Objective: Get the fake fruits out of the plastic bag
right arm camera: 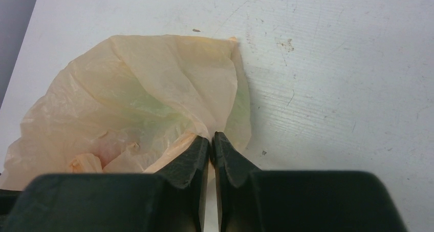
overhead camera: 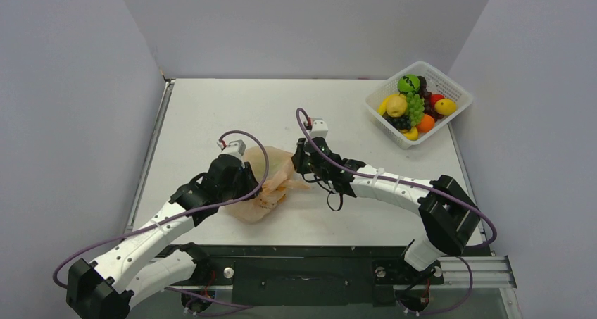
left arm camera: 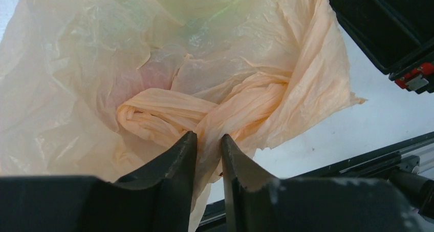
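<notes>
plastic bag point(overhead camera: 262, 170) laid on the table point(overhead camera: 211, 115), twisted part pinched by the left gripper point(left arm camera: 209, 136), edge pinched tight by the right gripper point(right arm camera: 211, 136)

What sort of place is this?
Likely a robotics lab test cell: plain grey partition walls box in a white tabletop, with a black metal mounting rail along its near edge.

Crumpled peach plastic bag point(overhead camera: 264, 185), neck twisted, lying on table point(overhead camera: 211, 108) centre, fake fruits point(right arm camera: 143, 106) in white basket.
</notes>
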You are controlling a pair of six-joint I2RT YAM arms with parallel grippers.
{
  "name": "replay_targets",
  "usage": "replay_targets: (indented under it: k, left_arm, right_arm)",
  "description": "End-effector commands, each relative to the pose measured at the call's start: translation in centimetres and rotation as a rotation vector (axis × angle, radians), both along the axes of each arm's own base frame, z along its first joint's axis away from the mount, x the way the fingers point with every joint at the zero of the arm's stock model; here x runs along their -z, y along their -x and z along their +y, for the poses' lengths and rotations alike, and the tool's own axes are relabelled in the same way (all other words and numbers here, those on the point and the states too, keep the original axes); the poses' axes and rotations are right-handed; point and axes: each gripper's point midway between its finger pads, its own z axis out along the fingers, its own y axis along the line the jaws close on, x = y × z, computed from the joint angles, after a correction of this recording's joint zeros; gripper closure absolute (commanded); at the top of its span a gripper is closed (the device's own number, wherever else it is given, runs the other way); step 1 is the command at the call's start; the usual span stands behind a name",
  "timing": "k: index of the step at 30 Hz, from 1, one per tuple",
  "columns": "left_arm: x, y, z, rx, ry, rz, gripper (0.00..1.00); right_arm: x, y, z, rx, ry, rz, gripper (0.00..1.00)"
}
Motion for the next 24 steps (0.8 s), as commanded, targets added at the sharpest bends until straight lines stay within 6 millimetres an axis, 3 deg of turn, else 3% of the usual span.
replay_targets:
  k: [1,4,6,13,20,21,24]
  left_arm:
    - [-1.4,-1.0,-1.2,0.002,0.077,-0.050,0.83]
    - [-1.9,-1.1,-1.2,-0.002,0.087,-0.063,0.95]
    - [-2.3,-1.2,-1.0,-0.015,0.091,-0.079,0.98]
    - [-4.1,-2.1,-0.4,-0.065,0.105,-0.148,1.00]
    - [-4.4,-2.2,0.0,-0.081,0.101,-0.161,1.00]
    - [-4.4,-2.2,0.0,-0.084,0.104,-0.161,1.00]
    - [-4.3,-2.1,-0.2,-0.081,0.115,-0.157,1.00]
  right_arm:
    - [-4.4,-1.0,0.7,0.005,-0.031,-0.088,0.89]
    - [-6.1,-0.7,-0.3,0.015,-0.012,-0.110,0.70]
    - [-7.0,0.1,0.4,-0.021,-0.020,-0.124,0.62]
    - [-9.5,3.3,2.6,-0.131,-0.006,-0.221,0.45]
    - [-7.4,4.2,4.8,-0.188,-0.015,-0.177,0.45]
    - [-6.5,4.2,5.1,-0.195,0.004,-0.160,0.48]
    - [-6.0,3.8,5.6,-0.194,0.020,-0.153,0.59]
